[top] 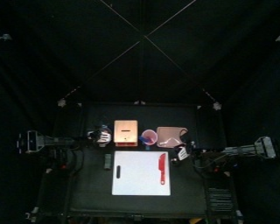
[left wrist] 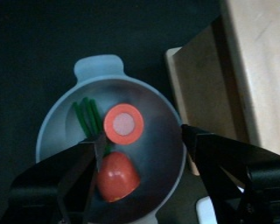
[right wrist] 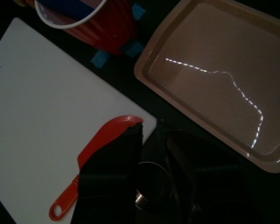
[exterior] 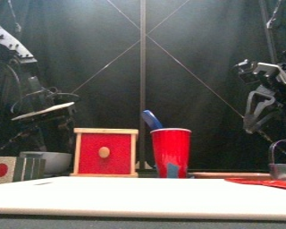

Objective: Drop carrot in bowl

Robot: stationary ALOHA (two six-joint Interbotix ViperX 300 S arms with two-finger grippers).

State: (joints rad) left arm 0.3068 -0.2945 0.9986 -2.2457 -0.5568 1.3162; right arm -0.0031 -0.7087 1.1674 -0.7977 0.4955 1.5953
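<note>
Carrot (left wrist: 122, 150) lying inside grey bowl (left wrist: 78, 74), left end effector (left wrist: 143, 166) released directly above; right end effector state undeterminable, at three o'clock.

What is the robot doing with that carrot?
The carrot is lying in the grey bowl, orange slices with green tops. The left gripper hangs right above it with its jaws wide open, holding nothing, so the drop looks done. The right gripper rests on the other side, near the white cutting board, the red knife and the tan tray. A red cup and a wooden box stand behind.
</note>
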